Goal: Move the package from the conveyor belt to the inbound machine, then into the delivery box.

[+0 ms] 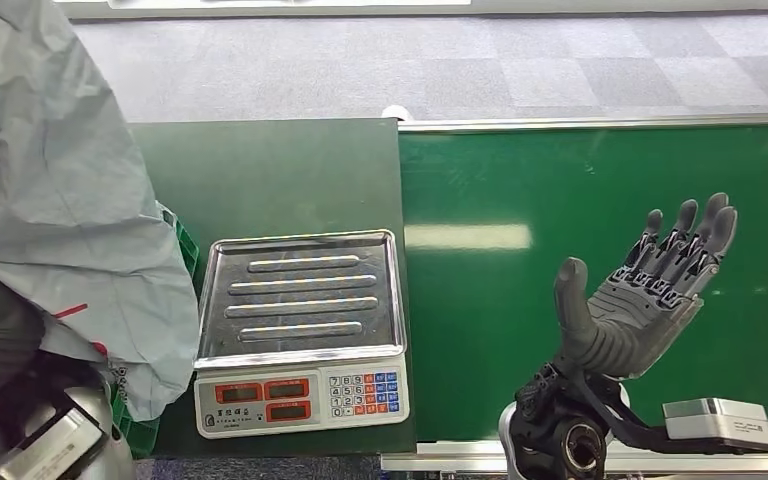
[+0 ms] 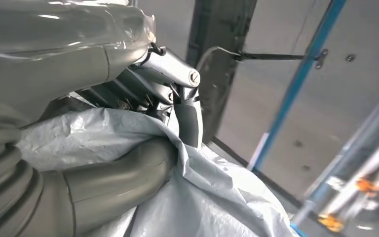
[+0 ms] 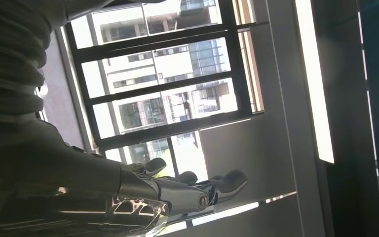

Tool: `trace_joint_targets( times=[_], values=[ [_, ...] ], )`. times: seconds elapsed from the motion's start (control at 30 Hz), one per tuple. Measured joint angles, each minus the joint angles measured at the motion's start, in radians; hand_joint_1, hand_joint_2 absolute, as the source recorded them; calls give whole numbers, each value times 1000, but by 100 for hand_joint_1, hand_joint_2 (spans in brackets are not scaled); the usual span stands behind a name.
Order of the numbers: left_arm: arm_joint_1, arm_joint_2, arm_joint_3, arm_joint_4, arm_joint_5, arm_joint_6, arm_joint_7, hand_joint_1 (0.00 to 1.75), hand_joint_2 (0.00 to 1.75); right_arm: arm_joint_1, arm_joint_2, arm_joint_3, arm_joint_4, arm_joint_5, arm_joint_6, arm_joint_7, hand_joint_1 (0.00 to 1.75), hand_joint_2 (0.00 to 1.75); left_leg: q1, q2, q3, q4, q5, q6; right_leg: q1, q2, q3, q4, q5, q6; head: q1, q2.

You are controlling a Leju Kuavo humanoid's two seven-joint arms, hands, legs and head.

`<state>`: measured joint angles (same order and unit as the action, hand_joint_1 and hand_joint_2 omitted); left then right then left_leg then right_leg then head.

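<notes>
From the head view, the grey package [image 1: 55,200] was held up at the left, cut off by the frame and hiding most of a green crate [image 1: 182,250]; the scale [image 1: 301,330] sat beside it. The right hand [image 1: 640,295] was spread wide above the conveyor belt [image 1: 580,200], nothing in it.

Left wrist view: the left hand [image 2: 128,128] was clamped on the package, its fingers half buried in plastic.

Right wrist view: fingers [image 3: 227,180] were seen backlit, details hard to make out.
</notes>
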<state>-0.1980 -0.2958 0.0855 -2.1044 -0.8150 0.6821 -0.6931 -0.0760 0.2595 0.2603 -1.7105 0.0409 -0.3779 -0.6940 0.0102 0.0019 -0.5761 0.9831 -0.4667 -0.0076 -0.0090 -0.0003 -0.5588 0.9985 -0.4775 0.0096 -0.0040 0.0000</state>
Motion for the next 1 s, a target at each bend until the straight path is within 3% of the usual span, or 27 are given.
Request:
trace_joint_targets(
  times=[0.13, 0.2, 0.27, 0.33, 0.47, 0.5, 0.6, 0.63, 0.77, 1.0],
  values=[
    [-24, 27, 149, 63, 5, 0, 0, 132, 175, 7, -5, -3, 1, -6, -1, -3, 0, 175, 0, 0, 0, 0, 0, 0, 0, 0, 0, 0, 0, 0, 0, 0],
    [-38, 50, 228, 137, 11, 0, 3, 110, 175, 11, -6, -6, 2, -8, -3, -3, 0, 175, 0, 0, 1, 0, 0, 0, 0, 0, 0, 0, 0, 0, 0, 0],
    [-47, 78, 285, 225, 34, -1, 16, 123, 175, 17, -7, -10, 2, -8, -6, -4, 0, 175, 0, 0, 1, 0, 0, 0, 0, 0, 0, 0, 0, 0, 0, 0],
    [-50, 111, 312, 307, 74, -10, 56, 159, 175, 21, -8, -14, 2, -11, -6, -4, 0, 175, 0, 0, 1, 0, 0, 0, 0, 0, 0, 0, 0, 0, 0, 0],
    [-45, 194, 294, 443, 254, -118, 200, 157, 175, 31, -12, -22, 4, -30, 33, -4, 0, 175, 0, 0, 1, 0, 0, 0, 0, 0, 0, 0, 0, 0, 0, 0],
    [-45, 213, 288, 471, 281, -137, 220, 143, 175, 33, -13, -25, 6, -32, 43, -4, 0, 175, 0, 0, 1, 0, 0, 0, 0, 0, 0, 0, 0, 0, 0, 0],
    [-45, 257, 279, 545, 323, -171, 255, 27, 175, 35, -16, -34, 13, -31, 71, -4, 0, 175, 0, 1, 0, 0, 0, 0, 0, 0, 0, 0, 0, 0, 0, 0],
    [-45, 269, 279, 565, 333, -179, 262, 0, 175, 35, -16, -37, 16, -30, 78, -3, 0, 175, 0, 1, 0, 0, 0, 0, 0, 0, 0, 0, 0, 0, 0, 0],
    [-45, 297, 280, 607, 353, -204, 271, 0, 175, 35, -17, -46, 29, -20, 99, 3, 0, 175, 0, 0, 0, 0, 0, 0, 0, 0, 0, 0, 0, 0, 0, 0],
    [-36, 303, 283, 625, 380, -195, 254, 0, 175, 30, -17, -49, 62, 10, 131, 22, 0, 175, 0, 0, 0, 0, 0, 0, 0, 0, 0, 0, 0, 0, 0, 0]
  ],
)
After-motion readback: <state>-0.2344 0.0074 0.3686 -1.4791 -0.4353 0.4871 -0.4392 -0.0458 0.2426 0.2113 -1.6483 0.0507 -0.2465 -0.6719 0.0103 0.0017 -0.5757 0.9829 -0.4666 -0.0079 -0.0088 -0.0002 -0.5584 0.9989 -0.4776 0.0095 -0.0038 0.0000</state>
